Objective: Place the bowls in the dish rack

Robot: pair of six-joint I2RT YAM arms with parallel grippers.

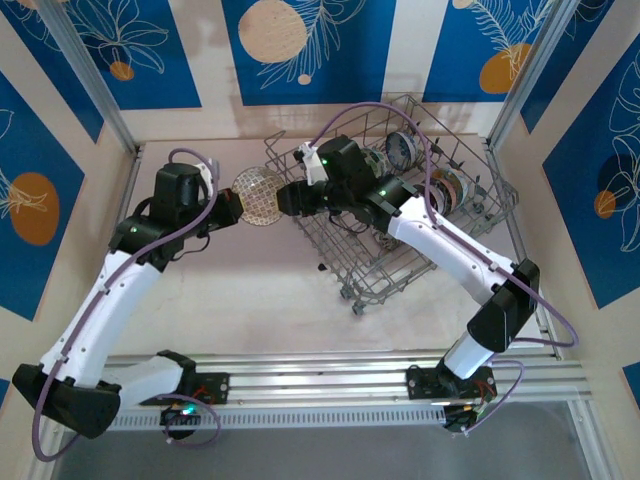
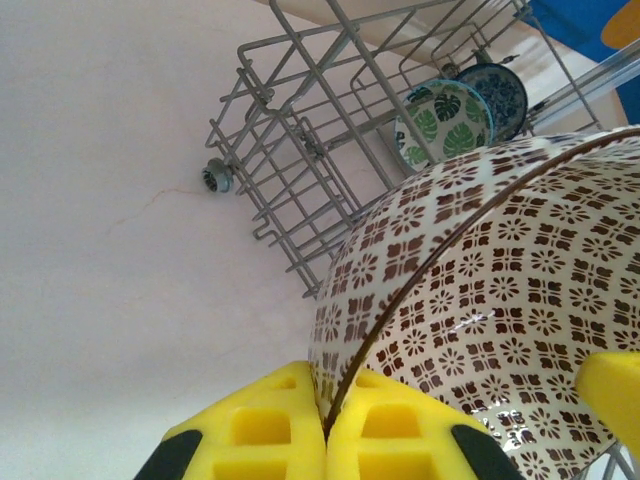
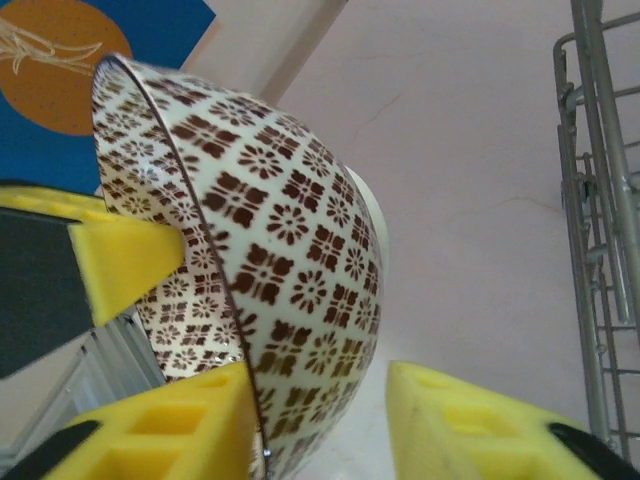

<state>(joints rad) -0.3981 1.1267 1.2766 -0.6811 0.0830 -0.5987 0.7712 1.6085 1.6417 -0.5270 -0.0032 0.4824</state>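
A: From above, where is the brown-patterned bowl (image 1: 258,195)?
B: Held above the desk (image 1: 250,290), just left of the dish rack (image 1: 400,215). The left arm stretches forward and the right arm bends back over the rack. The left end effector (image 1: 237,206) and right end effector (image 1: 284,198) flank the bowl.
A: Left wrist?
B: Its fingers (image 2: 270,435) clamp the bowl's rim.
A: Right wrist?
B: Fingers (image 3: 470,430) spread, bowl between them, one pad clear of it.
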